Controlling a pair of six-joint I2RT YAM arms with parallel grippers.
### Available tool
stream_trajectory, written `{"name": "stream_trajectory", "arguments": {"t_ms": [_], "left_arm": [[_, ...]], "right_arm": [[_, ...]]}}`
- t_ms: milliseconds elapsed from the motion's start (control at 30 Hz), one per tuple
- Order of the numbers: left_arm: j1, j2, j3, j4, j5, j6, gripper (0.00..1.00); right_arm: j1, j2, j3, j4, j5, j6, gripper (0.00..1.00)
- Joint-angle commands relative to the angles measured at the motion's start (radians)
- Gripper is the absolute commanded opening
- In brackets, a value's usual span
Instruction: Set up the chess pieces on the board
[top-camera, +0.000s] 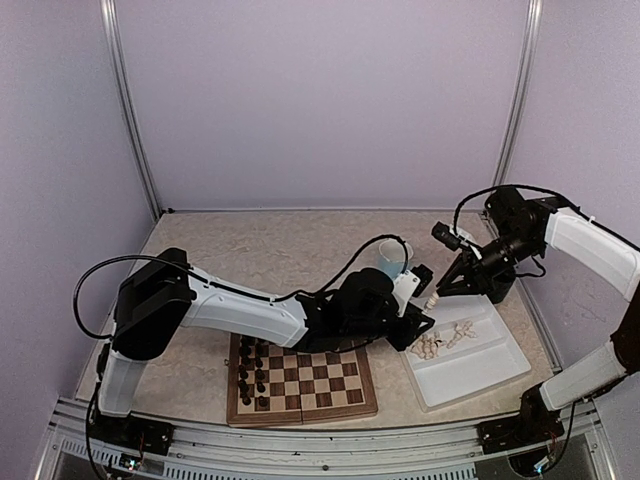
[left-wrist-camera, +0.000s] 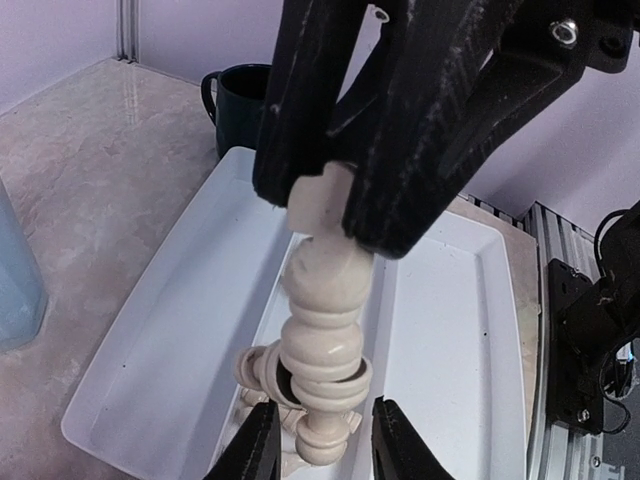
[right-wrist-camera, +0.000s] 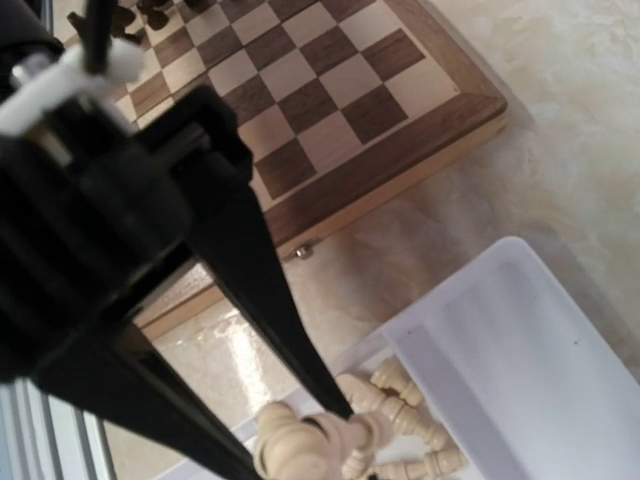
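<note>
From above, your right jaws are clamped on a cream piece (top-camera: 431, 300), hanging it over the left end of the tray (top-camera: 480, 372), just above the heap of cream pieces (top-camera: 430, 345). Your left jaws sit right beside it. The board (top-camera: 310, 382) carries only dark pieces (top-camera: 250, 372), along its left side.

Left wrist now: your left jaws stand apart, straddling the base of the cream piece (left-wrist-camera: 322, 330), and I see no contact. The right jaws pinch only its very top.

Right wrist: the cream piece (right-wrist-camera: 300, 440) hangs from the jaw tips, with the heap (right-wrist-camera: 405, 420) beneath and the board (right-wrist-camera: 300, 90) beyond.

Watch that thin pinch. Close your left jaws off-centre and you could twist the piece loose into the heap. Release the right too early and it drops.
</note>
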Motion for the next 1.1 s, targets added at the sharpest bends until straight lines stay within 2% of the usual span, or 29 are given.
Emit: {"name": "stream_trajectory", "arguments": {"t_ms": [0, 233, 600, 633, 733, 800, 933, 1067], "left_arm": [[-0.001, 0.025, 0.028, 0.033, -0.007, -0.007, 0.31], [0.011, 0.038, 0.026, 0.064, 0.024, -0.025, 0.13], [0.001, 0.038, -0.008, 0.096, 0.051, 0.002, 0.02], [0.000, 0.036, -0.012, 0.094, 0.041, -0.001, 0.04], [-0.002, 0.026, -0.028, 0.090, -0.006, -0.013, 0.27], [-0.003, 0.017, -0.033, 0.088, -0.041, -0.012, 0.38], [-0.005, 0.012, -0.027, 0.100, -0.058, 0.000, 0.45], [-0.005, 0.028, 0.010, 0.097, -0.065, 0.006, 0.46]], "right_arm": [[0.015, -0.014, -0.007, -0.017, -0.016, 0.006, 0.03], [0.018, -0.015, -0.001, -0.026, 0.013, 0.013, 0.03], [0.017, -0.015, 0.006, -0.020, 0.059, 0.032, 0.02], [0.017, -0.014, 0.008, -0.023, 0.060, 0.032, 0.02], [0.017, -0.014, 0.007, -0.025, 0.062, 0.035, 0.02], [0.017, -0.012, 0.005, -0.026, 0.059, 0.034, 0.02], [0.017, -0.009, 0.001, -0.029, 0.056, 0.035, 0.02], [0.018, -0.006, 0.000, -0.030, 0.046, 0.036, 0.02]]}}
